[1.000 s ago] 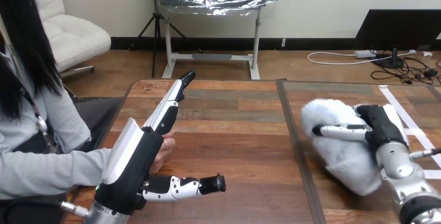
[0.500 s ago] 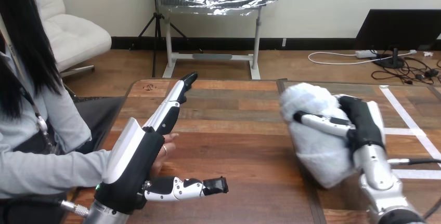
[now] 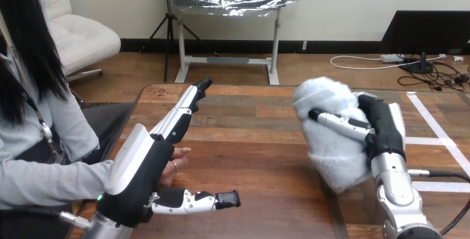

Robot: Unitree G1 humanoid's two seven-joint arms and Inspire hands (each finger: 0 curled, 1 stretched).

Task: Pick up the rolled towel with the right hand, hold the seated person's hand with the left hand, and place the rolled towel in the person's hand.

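The white fluffy rolled towel (image 3: 328, 145) hangs tilted above the table's right half, with my right hand (image 3: 382, 125) shut on it from the right side, one finger lying across its front. At the left, my left hand (image 3: 138, 169) stands on edge with its fingers straight, pointing away, and its thumb stretched out low to the right. The person's hand (image 3: 174, 160) rests on the table just behind that palm, mostly hidden by it. I cannot tell whether the two touch. None of my left fingers curl round it.
The person's grey sleeve (image 3: 50, 181) comes in from the left edge. A dark seam (image 3: 310, 145) splits the wooden table (image 3: 249, 139) into two tops. White tape strips (image 3: 429, 122) mark the right top. Bare wood lies between my two hands.
My right hand has carried the rolled towel up and to the left, toward the table's middle. My left hand and the person's hand have stayed almost still.
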